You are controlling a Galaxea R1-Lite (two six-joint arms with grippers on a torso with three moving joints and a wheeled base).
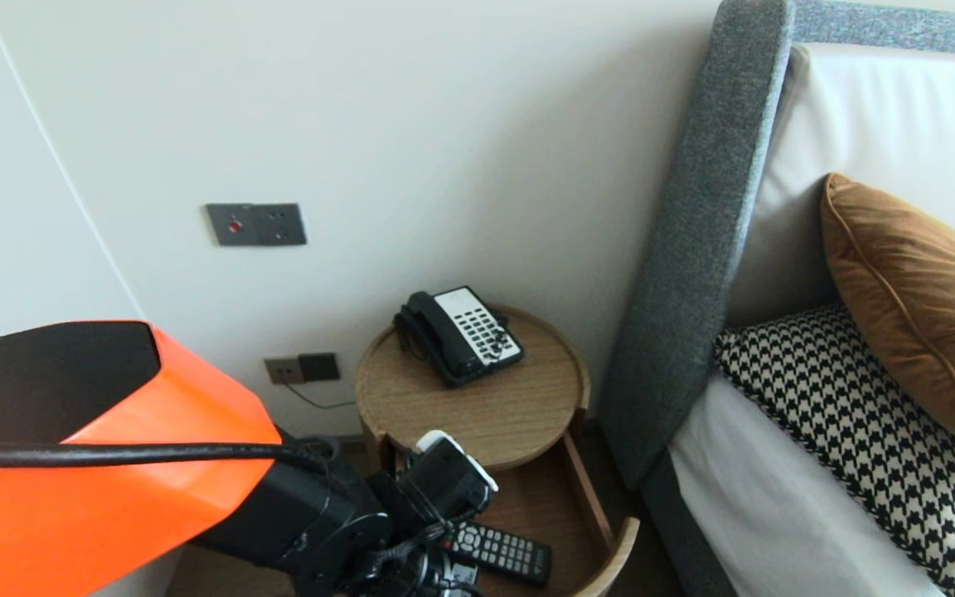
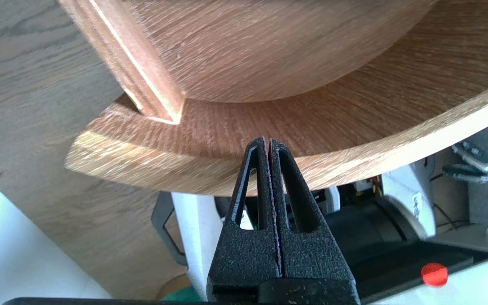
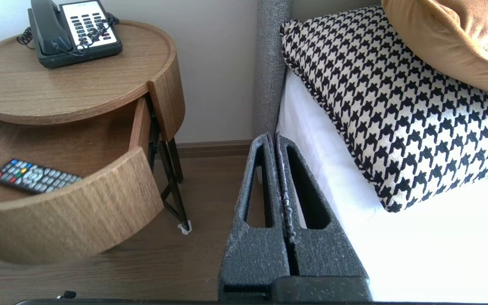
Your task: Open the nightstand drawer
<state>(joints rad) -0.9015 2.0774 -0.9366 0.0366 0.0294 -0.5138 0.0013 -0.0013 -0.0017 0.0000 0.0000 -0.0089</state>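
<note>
I stand in a bedroom corner, facing a plain pale wall (image 1: pixel 444 124) with a wood-plank floor (image 3: pixel 184 262) below. The bed (image 1: pixel 776 514) fills my right side, white-sheeted, with a grey fabric headboard (image 1: pixel 710 249) against the wall. On the bed a brown cushion (image 1: pixel 917 307) leans over a black-and-white checked pillow (image 1: pixel 859 431). Between the bed and my left arm stands a round wooden bedside table (image 1: pixel 477 406) on thin dark legs. A black-and-white telephone (image 1: pixel 459 334) sits at the back of its top, near the wall.

Under the round top the drawer (image 3: pixel 70 220) stands pulled out toward me. One black remote control (image 3: pixel 32 176) lies flat on the drawer's floor, buttons up.

The drawer is light oak-grained wood with a curved front wall that follows the table's round shape. Its inside is darker and reddish, with straight side rails.

My left gripper (image 2: pixel 268 142) is low at the drawer's curved front. Its two black fingers are pressed together with nothing between them, and the tips are right at the front's edge. I cannot tell whether they touch it. My right gripper (image 3: pixel 274 137) hangs parked over the floor beside the bed's edge, fingers likewise closed tight and empty.
</note>
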